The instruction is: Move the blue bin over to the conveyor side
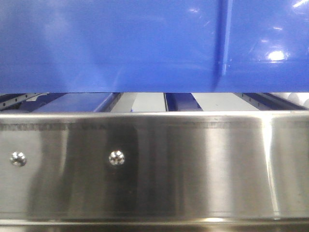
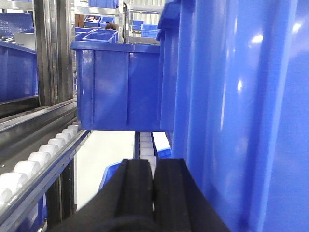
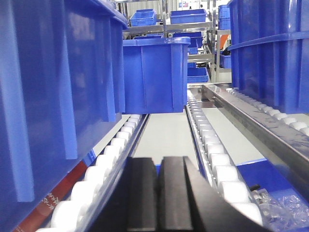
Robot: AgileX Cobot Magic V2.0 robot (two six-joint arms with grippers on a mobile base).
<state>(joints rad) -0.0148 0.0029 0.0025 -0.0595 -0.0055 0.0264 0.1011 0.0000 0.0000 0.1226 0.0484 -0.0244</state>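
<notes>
The blue bin (image 1: 120, 43) fills the upper half of the front view, its glossy wall with one vertical rib just behind the steel rail. In the left wrist view the blue bin (image 2: 241, 96) stands close on the right of my left gripper (image 2: 154, 166), which is shut with nothing between its black fingers. In the right wrist view the blue bin (image 3: 43, 87) rises on the left of my right gripper (image 3: 158, 162), which is also shut and empty. Both grippers sit low beside the bin's side walls. The conveyor is in view.
A shiny stainless-steel rail (image 1: 154, 164) with round screws runs across the front. White roller tracks (image 3: 212, 145) (image 2: 38, 159) run away from me under the bins. Another blue crate (image 2: 118, 87) (image 3: 154, 77) stands farther along. A third crate (image 3: 270, 53) sits on the right lane.
</notes>
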